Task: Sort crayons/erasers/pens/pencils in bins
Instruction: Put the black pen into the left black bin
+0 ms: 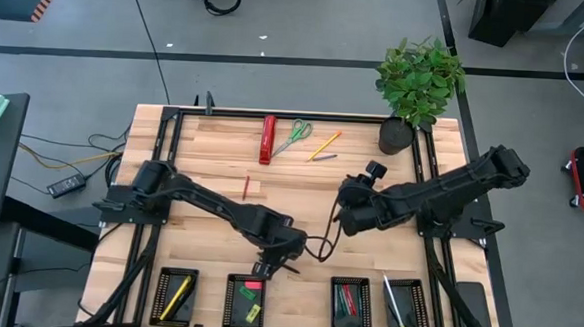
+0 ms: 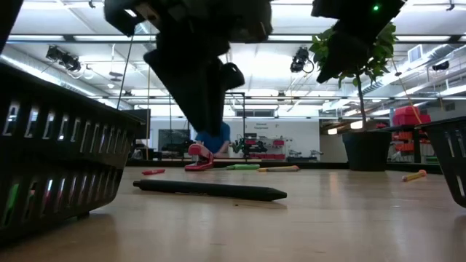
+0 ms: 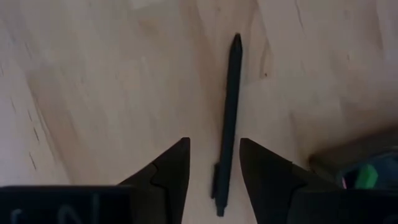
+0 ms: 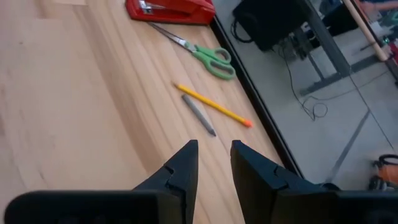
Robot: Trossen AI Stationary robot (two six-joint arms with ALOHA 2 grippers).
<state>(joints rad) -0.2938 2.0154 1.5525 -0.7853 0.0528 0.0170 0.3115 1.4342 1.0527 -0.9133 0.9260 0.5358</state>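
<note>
A black pen (image 3: 229,118) lies flat on the wooden table, also seen in the low view (image 2: 207,189). My left gripper (image 3: 214,142) hangs open over its one end, pointing steeply down, a finger on either side and clear of it; in the high view it is near the bins (image 1: 283,257). My right gripper (image 4: 214,144) is open and holds nothing, raised over the table's middle right (image 1: 344,214). It faces a yellow pencil (image 4: 211,104) and a grey pen (image 4: 199,115). Four black bins (image 1: 245,301) line the near edge. A red crayon (image 1: 246,187) lies alone.
A red stapler (image 1: 266,139) and green-handled scissors (image 1: 295,136) lie near the far edge. A potted plant (image 1: 416,85) stands at the far right corner. The bins hold a yellow stick (image 1: 175,296), small erasers (image 1: 252,300), red sticks (image 1: 348,303) and a pale stick (image 1: 395,301).
</note>
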